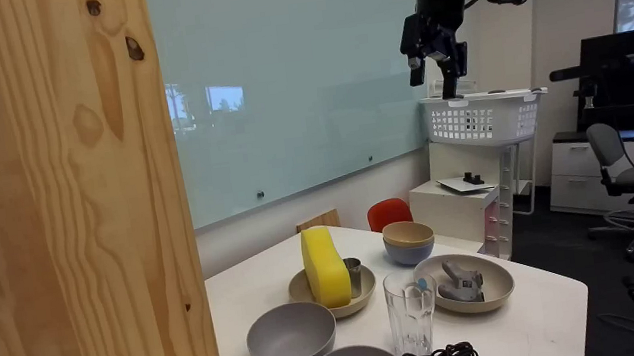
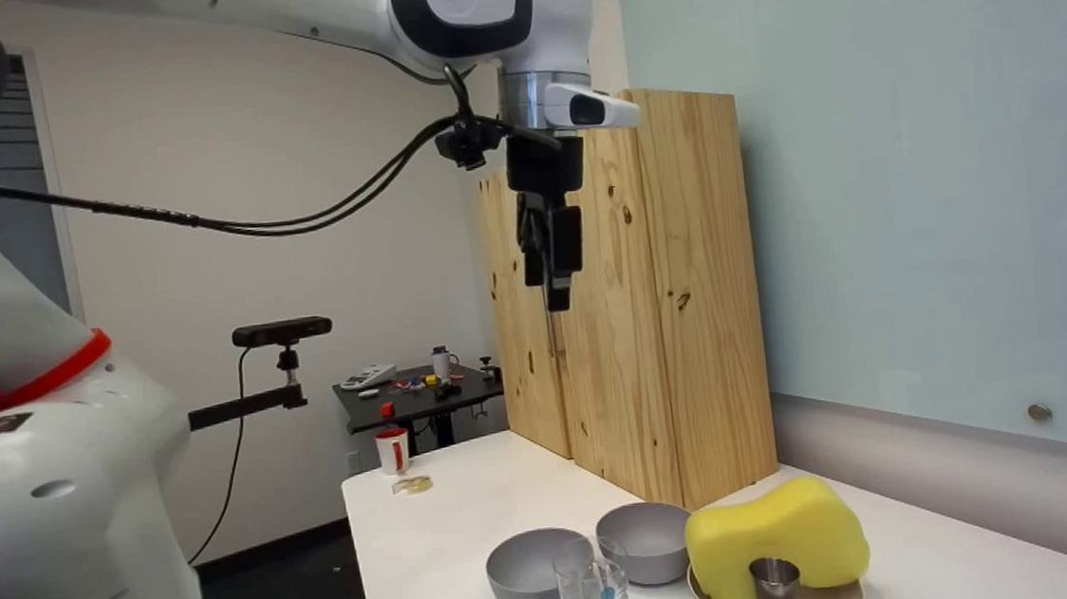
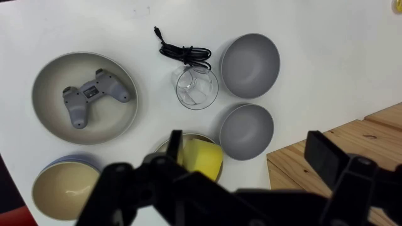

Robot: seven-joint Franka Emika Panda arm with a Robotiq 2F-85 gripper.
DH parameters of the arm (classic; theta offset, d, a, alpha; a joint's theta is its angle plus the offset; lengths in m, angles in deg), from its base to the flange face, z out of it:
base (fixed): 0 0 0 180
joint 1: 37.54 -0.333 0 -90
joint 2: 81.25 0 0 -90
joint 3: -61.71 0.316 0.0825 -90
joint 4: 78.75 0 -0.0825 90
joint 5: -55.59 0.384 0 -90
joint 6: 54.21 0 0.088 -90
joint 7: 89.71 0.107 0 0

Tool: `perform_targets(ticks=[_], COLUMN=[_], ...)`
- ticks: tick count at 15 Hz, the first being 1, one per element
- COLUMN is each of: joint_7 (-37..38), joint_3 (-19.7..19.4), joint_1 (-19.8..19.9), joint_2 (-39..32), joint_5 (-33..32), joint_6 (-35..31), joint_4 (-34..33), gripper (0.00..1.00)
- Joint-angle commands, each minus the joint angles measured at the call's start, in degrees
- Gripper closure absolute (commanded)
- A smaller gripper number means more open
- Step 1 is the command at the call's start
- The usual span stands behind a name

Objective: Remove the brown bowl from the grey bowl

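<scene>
Brown bowl (image 1: pixel 408 233) sits well below the pincer (image 1: pixel 434 82), off to one side.

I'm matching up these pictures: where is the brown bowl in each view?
In an exterior view: the brown bowl, right of centre, nested in the blue-grey bowl.
In an exterior view: not in it, though the glass is, at the bottom near centre.
In the wrist view: the brown bowl, lower left.
Shared landmark: the glass, in all three.
</scene>
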Motion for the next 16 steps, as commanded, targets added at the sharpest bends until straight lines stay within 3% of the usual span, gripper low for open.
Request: perform_targets(ticks=[1,7,11,16], joint_7=[-0.66,-0.66,0.37,-1.28], joint_3=[1.35,1.35,2.86,1.10], joint_1=[1.75,1.75,3.43,6.67], joint_2=[-0.19,-0.19,-1.33,-2.42], joint_5=[0.67,0.67,-2.51,-7.51], joint_6=[0.25,0.25,-2.54,-2.70], joint_4=[-0.14,-0.14,-1.64,-3.63], gripper=[0.00,0.00,0.00,0.00])
